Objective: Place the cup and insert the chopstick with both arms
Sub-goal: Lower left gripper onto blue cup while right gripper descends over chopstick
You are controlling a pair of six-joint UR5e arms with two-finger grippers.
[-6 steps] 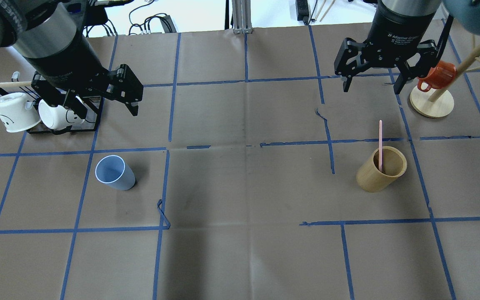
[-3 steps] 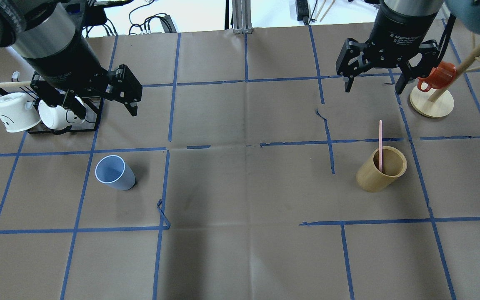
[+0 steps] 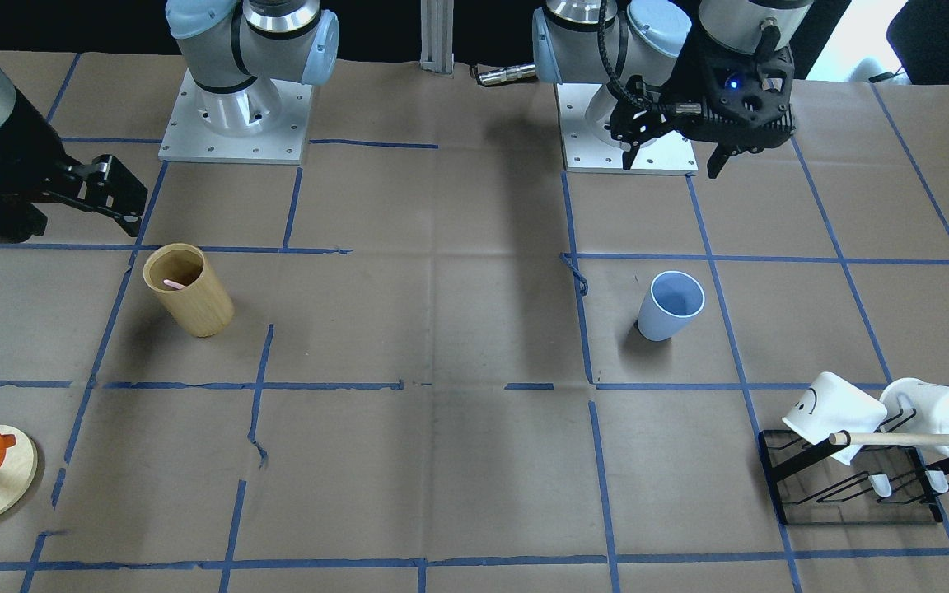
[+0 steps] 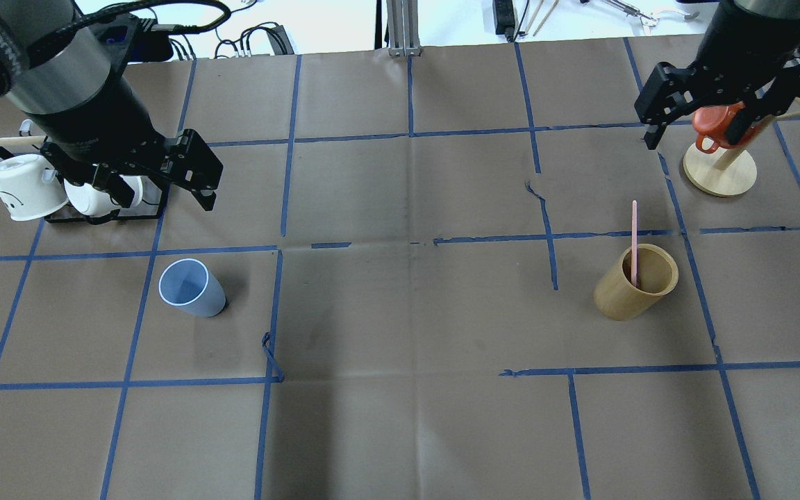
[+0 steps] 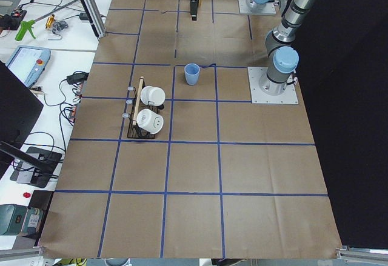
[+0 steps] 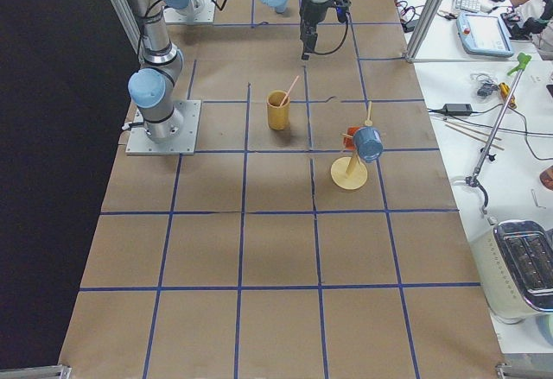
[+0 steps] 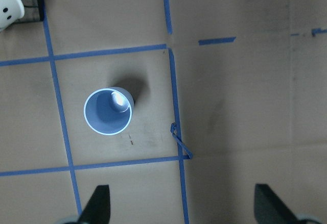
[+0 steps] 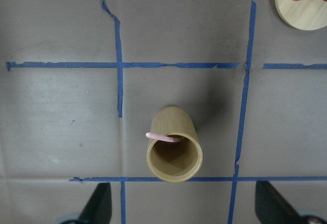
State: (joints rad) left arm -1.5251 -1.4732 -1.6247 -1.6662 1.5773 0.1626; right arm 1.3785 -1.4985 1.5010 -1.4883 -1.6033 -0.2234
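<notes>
Both arms hang raised above the table (image 4: pixel 407 312). In the overhead view the left gripper (image 4: pixel 164 194) has its fingers spread wide and holds nothing, at 12 o'clock of the blue cup (image 4: pixel 190 288). The cup stands upright, mouth up, at 8 o'clock of the table's middle, inside a taped square. A loose tape curl (image 4: pixel 272 355) lifts at 4 o'clock of it. The wire rack (image 4: pixel 105 217) with its two white mugs (image 4: pixel 25 187) crowds the table's left edge at 10 o'clock, partly under that gripper.

Over on the other side, the right gripper (image 4: pixel 692 135) is spread wide too and carries nothing, at 1 o'clock of the bamboo holder (image 4: pixel 632 281). The pink chopstick (image 4: pixel 634 236) stands in that holder, leaning toward 12 o'clock, its top well past the rim. Tight quarters here: the mug tree (image 4: pixel 719 173) with its orange mug (image 4: pixel 716 125) sits right by the gripper. One finger overlaps the mug from above, but they do not touch.

A broad stretch of taped brown paper separates cup and holder.

Now the wrist cameras. The left one looks straight down into the cup, and the right one looks down the holder's mouth, where the chopstick crosses the rim at 10 o'clock. The side view from the robot's right shows a blue mug (image 6: pixel 367 143) on the tree, which the overhead shows only in part.
</notes>
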